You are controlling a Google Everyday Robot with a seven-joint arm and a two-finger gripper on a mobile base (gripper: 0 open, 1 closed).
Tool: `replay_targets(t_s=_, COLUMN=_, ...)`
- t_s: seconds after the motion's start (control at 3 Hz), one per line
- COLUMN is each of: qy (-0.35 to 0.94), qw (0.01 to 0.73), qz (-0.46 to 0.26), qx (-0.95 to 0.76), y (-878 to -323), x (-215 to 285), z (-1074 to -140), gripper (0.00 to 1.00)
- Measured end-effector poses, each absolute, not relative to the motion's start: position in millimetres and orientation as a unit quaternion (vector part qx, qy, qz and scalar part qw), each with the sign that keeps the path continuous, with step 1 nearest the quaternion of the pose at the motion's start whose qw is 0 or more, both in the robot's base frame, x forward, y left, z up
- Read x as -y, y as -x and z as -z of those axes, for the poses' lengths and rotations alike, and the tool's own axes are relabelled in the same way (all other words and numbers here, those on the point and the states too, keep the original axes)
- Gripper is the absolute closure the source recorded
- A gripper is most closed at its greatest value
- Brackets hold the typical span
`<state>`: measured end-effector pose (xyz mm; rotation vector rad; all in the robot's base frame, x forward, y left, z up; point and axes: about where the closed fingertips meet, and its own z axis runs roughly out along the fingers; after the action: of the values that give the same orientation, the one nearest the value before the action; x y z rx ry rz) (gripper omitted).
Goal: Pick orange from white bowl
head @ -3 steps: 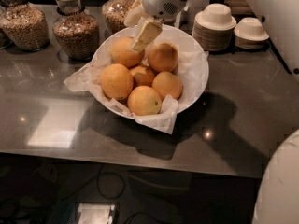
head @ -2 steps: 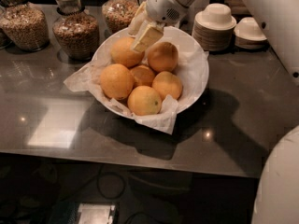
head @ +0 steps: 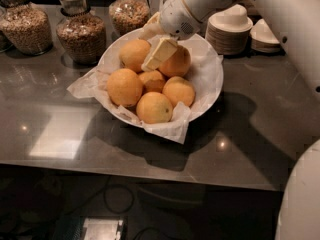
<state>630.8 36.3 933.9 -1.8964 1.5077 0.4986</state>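
Note:
The white bowl (head: 210, 76), lined with crumpled white paper, sits on the dark counter and holds six oranges. The larger ones lie at the back left (head: 132, 54), back right (head: 180, 63), left (head: 124, 87), right (head: 179, 91) and front (head: 155, 108). A smaller one (head: 152, 80) sits in the middle. My gripper (head: 154, 41) hangs over the back of the bowl, open and empty. One cream finger (head: 159, 53) reaches down between the two back oranges. The other finger is behind the back-left orange, near the rim.
Three glass jars of grain stand at the back left (head: 27, 28) (head: 81, 35) (head: 129, 13). Stacks of small white paper bowls (head: 229, 30) (head: 263, 33) stand at the back right. My white arm crosses the top right, and my body (head: 300, 199) fills the lower right.
My gripper has moved down and slightly right, so its near finger now sits lower between the two back oranges. The oranges and bowl have not moved.

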Motion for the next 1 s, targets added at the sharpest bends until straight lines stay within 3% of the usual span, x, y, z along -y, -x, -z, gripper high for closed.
replay_targets(t_s=1.0, qy=0.723, qw=0.358, qz=-0.213, qx=-0.551, y=-649, x=-60, z=-928, gripper=0.40)
